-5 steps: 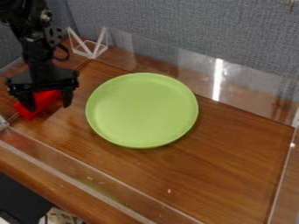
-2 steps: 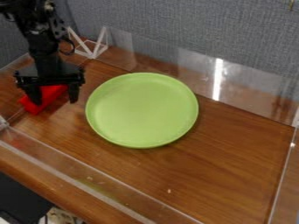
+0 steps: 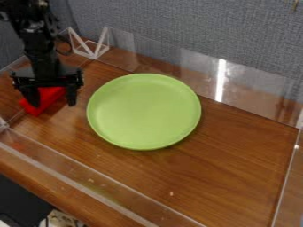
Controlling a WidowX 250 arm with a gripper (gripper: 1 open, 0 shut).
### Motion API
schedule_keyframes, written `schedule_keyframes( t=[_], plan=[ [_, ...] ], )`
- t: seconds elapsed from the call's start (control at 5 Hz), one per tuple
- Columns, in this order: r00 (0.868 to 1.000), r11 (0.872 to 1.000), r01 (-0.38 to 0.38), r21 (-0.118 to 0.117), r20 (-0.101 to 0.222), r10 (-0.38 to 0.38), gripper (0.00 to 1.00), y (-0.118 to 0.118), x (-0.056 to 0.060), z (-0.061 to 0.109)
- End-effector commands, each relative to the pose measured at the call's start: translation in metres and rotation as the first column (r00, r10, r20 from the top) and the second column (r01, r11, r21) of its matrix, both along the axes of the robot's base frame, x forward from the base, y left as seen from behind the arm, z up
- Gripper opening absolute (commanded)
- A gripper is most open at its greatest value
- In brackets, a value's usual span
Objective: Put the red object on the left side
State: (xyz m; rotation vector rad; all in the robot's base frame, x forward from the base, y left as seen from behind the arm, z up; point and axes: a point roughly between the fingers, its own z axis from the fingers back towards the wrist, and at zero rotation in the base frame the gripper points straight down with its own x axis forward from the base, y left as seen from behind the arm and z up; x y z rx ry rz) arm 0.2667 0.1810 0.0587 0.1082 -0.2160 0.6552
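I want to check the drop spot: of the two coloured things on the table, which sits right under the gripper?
The red object, a small block at the table's left end, directly below the gripper. The green plate is round, far larger, and lies apart to its right.

You see a table point(image 3: 225, 160) of glossy varnished wood with clear, reflective plastic walls point(image 3: 219, 75). At centre, the light green plate point(image 3: 143, 110) looks smooth, matt plastic. At left, the red object point(image 3: 38, 98) looks plain, smooth and matt.
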Motion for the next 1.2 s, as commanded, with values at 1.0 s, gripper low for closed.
schedule_keyframes(
  t=[1.0],
  plan=[
    [0.979,0.984,0.175,-0.021,0.109,-0.172,1.0,-0.024,0.033,0.062]
  ],
)
